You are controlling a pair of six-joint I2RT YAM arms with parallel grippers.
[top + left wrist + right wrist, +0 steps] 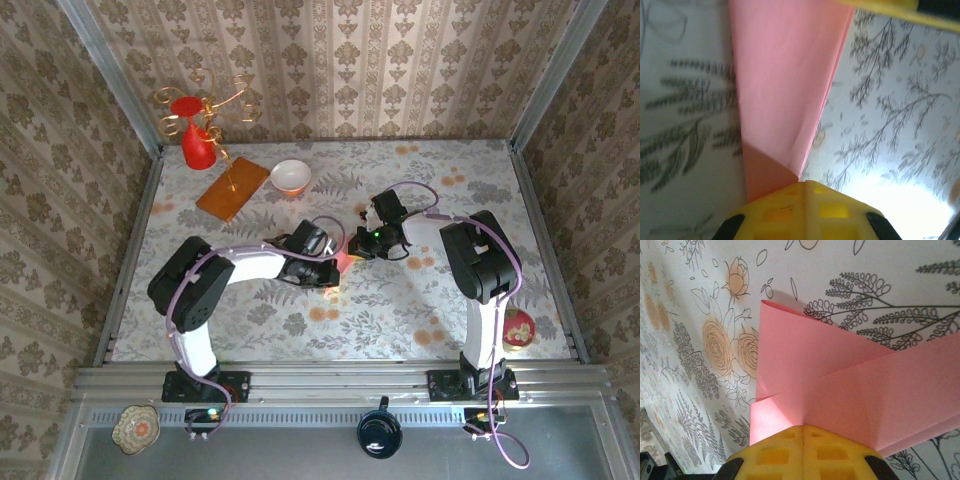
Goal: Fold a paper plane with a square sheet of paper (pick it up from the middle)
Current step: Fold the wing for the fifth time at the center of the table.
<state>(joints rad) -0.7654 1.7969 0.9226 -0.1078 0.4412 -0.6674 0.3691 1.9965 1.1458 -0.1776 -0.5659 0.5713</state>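
Note:
The square sheet of paper (345, 262), pink and folded into several layers, is at the middle of the table between my two grippers. In the left wrist view the paper (785, 90) runs as a long narrowing strip down to my left gripper (804, 182). Its yellow fingers (840, 215) are shut, with the folded corner meeting their seam. In the right wrist view the paper (850, 390) shows overlapping flaps and a crease running into my right gripper (804, 427), which is also shut. From above, the left gripper (330, 270) and right gripper (362, 246) sit close together over the paper.
A white bowl (291, 177), an orange-brown wooden board (233, 188) and a red vase (197, 142) stand at the back left. A red round object (518, 328) lies near the right arm's base. A dark mug (379, 432) sits on the front ledge.

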